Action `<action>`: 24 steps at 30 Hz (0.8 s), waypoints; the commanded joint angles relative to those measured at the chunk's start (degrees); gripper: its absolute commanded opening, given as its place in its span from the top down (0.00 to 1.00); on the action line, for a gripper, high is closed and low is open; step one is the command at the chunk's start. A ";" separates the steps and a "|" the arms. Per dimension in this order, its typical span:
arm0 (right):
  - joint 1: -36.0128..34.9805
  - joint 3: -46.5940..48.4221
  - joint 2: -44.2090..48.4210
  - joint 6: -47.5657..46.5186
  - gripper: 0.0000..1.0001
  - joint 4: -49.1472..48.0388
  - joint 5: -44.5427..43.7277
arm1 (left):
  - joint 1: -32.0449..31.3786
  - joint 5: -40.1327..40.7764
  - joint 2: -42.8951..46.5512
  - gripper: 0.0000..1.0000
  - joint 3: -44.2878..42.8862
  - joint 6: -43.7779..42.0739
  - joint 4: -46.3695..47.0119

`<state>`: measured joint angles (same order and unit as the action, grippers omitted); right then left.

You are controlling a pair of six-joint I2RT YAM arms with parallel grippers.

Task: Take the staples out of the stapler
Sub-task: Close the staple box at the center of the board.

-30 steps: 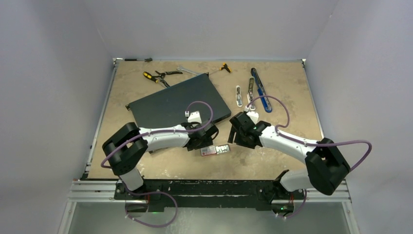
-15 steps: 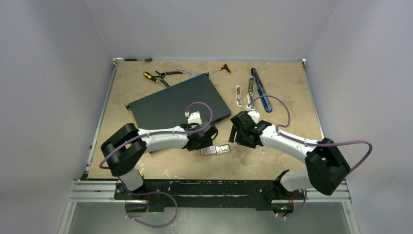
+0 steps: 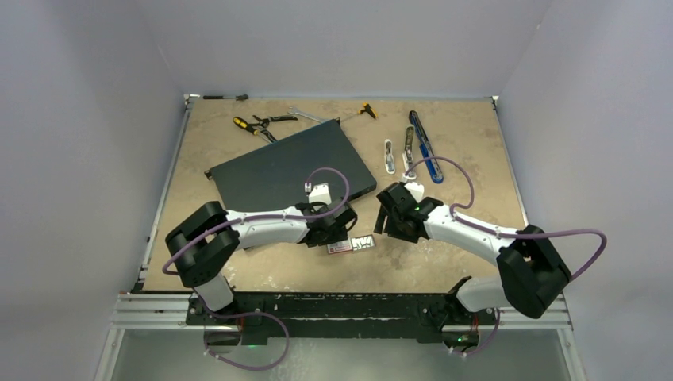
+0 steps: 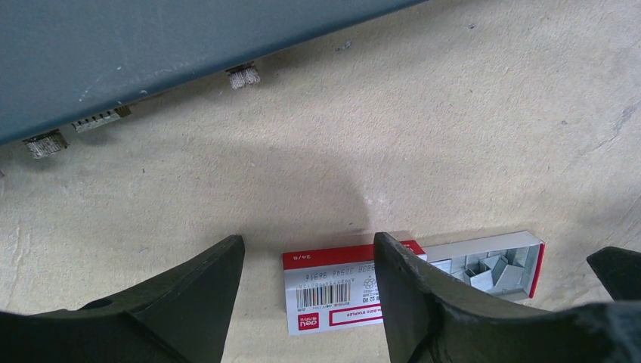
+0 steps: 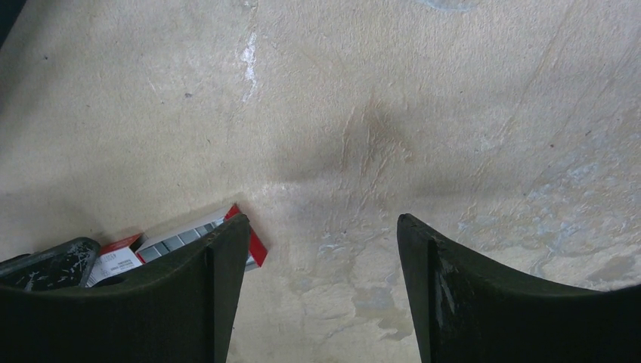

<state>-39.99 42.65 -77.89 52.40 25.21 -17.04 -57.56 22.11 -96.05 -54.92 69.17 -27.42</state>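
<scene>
Three short silvery metal fittings stick out from the edge of a dark slab (image 4: pixel 151 45). Staples fill the pulled-out tray of a small red-and-white box (image 4: pixel 336 291) (image 3: pixel 349 244). My left gripper (image 4: pixel 308 246) (image 3: pixel 337 230) is open just above that box, with its right finger over the box's middle. My right gripper (image 5: pixel 321 227) (image 3: pixel 385 224) is open over bare table, and the box's red end (image 5: pixel 253 240) shows beside its left finger. A long blue-and-black stapler (image 3: pixel 424 147) lies at the back right.
The dark slab (image 3: pixel 294 167) lies at an angle in the middle of the table. Pliers (image 3: pixel 258 123), a wrench (image 3: pixel 305 115) and a small yellow-handled tool (image 3: pixel 367 109) lie along the back edge. Two slim silvery pieces (image 3: pixel 389 156) lie beside the stapler.
My left gripper has narrowed a little and edged closer to the red-and-white box. The right arm has barely moved.
</scene>
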 commanded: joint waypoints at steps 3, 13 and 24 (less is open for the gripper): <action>0.52 -0.59 1.84 -0.78 0.26 0.80 -1.33 | -0.91 -2.77 -2.92 0.38 0.07 -0.69 -2.90; 0.77 -0.97 2.02 -0.97 0.26 0.83 -1.33 | -1.50 -3.03 -3.78 0.38 -0.37 -1.71 -2.90; 0.96 -0.75 0.84 -1.94 0.26 0.46 -0.88 | -1.29 0.90 -3.64 0.37 -2.69 -1.32 -5.80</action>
<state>-39.31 41.95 -77.45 51.48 25.17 -17.02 -58.61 22.98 -97.41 -56.47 66.89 -28.77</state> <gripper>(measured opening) 0.738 0.623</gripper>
